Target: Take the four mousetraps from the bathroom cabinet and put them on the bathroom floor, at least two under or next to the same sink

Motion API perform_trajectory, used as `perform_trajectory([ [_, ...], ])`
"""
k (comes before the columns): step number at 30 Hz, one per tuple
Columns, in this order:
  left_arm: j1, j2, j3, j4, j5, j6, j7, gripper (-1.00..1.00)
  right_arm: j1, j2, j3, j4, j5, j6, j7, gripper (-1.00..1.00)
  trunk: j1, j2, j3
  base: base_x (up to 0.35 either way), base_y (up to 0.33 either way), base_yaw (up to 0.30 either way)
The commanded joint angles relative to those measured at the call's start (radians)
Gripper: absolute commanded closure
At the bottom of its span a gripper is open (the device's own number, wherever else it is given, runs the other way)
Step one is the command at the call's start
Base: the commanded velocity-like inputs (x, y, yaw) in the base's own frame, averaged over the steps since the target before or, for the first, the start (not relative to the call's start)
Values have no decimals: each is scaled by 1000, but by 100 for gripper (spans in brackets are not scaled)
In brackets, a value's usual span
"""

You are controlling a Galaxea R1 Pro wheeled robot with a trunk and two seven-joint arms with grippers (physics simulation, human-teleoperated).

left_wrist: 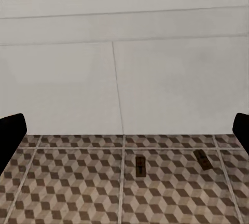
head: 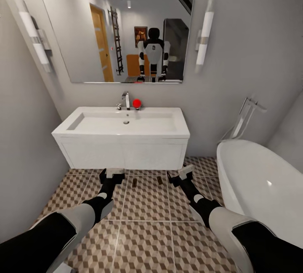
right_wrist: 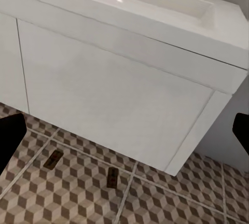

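Two mousetraps lie flat on the cube-patterned bathroom floor (head: 143, 218), just in front of the white vanity. One mousetrap (head: 134, 183) (left_wrist: 140, 165) (right_wrist: 53, 159) is on the left. The other mousetrap (head: 160, 179) (left_wrist: 203, 159) (right_wrist: 112, 177) is on the right. The sink (head: 80, 132) with its chrome tap (head: 126, 99) stands straight ahead. My left gripper (head: 112, 175) (left_wrist: 124, 130) hovers low beside the left trap. My right gripper (head: 184, 172) (right_wrist: 124, 133) hovers beside the right trap. Both are open with nothing between their fingers.
An oval white bathtub (head: 261, 188) fills the right side, with a chrome filler (head: 246, 117) behind it. A grey wall (head: 21, 146) closes in the left. A small red object (head: 136, 103) sits by the tap, and a mirror (head: 120, 39) hangs above.
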Motion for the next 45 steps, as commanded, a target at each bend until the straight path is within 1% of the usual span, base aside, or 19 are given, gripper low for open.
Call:
perform_trajectory([
  [1,-2,-1,-8,4,2,-5,4,-100,-1,0,-2,1,9,-3,-5,-100,1,-2,-1,0,0,0],
  [45,3,-1,-8,4,2,-5,4,-100,-1,0,-2,1,8,-3,-5,-100,1,-2,60,0,0,0],
])
